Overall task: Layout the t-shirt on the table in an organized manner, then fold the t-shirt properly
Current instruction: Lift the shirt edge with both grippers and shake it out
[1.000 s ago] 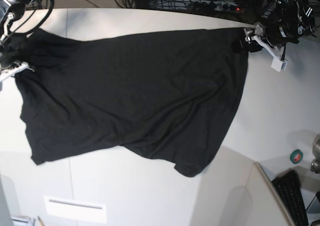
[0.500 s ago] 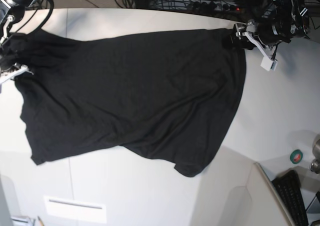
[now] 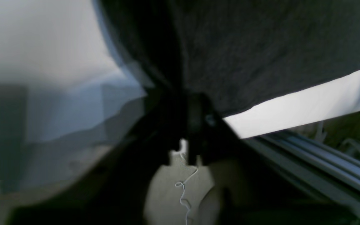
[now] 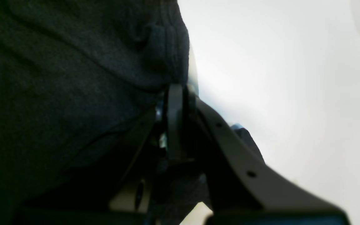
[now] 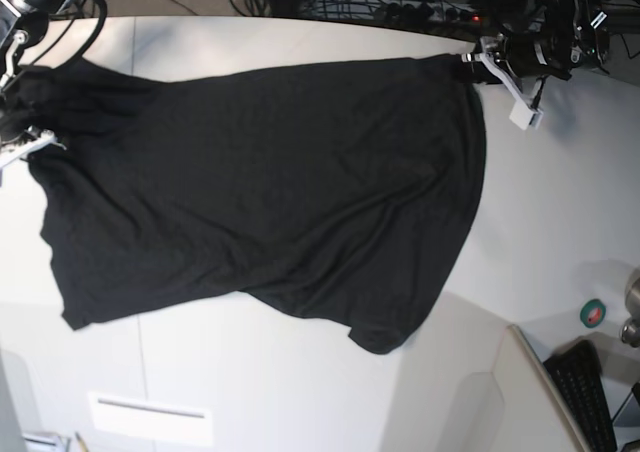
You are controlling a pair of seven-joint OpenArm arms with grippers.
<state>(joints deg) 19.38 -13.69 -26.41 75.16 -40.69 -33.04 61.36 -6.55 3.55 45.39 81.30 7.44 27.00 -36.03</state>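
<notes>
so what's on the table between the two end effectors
In the base view, only the t-shirt spans from the right end effector to the left end effector.

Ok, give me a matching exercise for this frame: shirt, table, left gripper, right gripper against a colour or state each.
Column 1:
1 shirt
2 table
3 left gripper
4 right gripper

Column 2:
A white
B closing on the shirt corner at the base view's right
C black
D shut on the shirt edge at the base view's left

Pairs: 1-C, 2-A, 3-B, 4-D
</notes>
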